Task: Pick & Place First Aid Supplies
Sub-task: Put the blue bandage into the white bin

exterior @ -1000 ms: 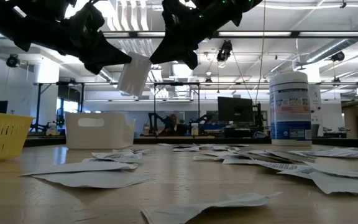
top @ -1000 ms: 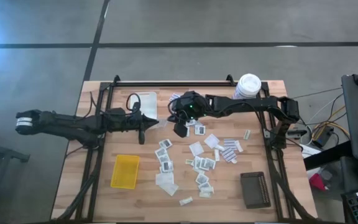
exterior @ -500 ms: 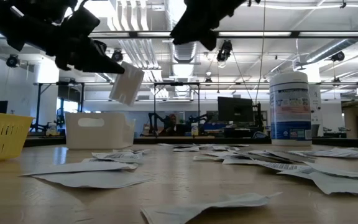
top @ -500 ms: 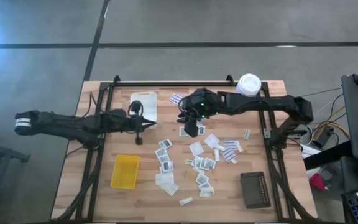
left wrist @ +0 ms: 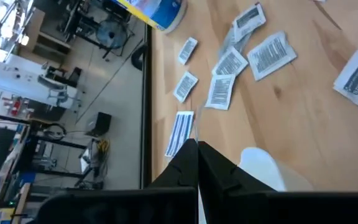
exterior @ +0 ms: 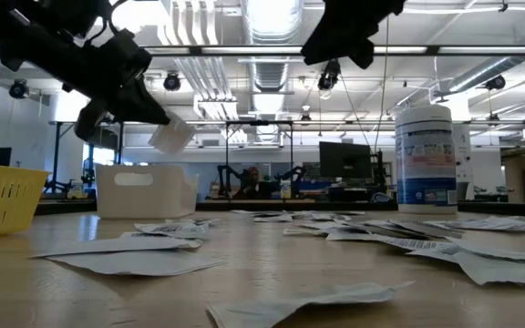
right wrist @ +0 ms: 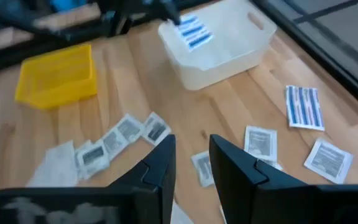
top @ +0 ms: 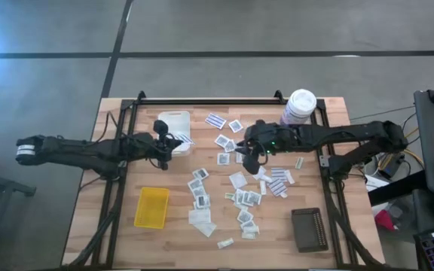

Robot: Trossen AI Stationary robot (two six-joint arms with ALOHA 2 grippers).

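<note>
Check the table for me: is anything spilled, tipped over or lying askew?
Nothing is tipped: the canister stands upright. The packets lie loose at all angles across the table's middle. The left gripper holds a striped packet over the white tray.

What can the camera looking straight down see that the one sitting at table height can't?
Only the overhead view shows the black tray near the right front corner, and that the right claw hangs over the scattered packets.

Only the table-height view shows the room behind, with a person far off, and the canister's blue label.

Both show the yellow tray, the white tray, and the left claw holding a striped packet above the white tray.
</note>
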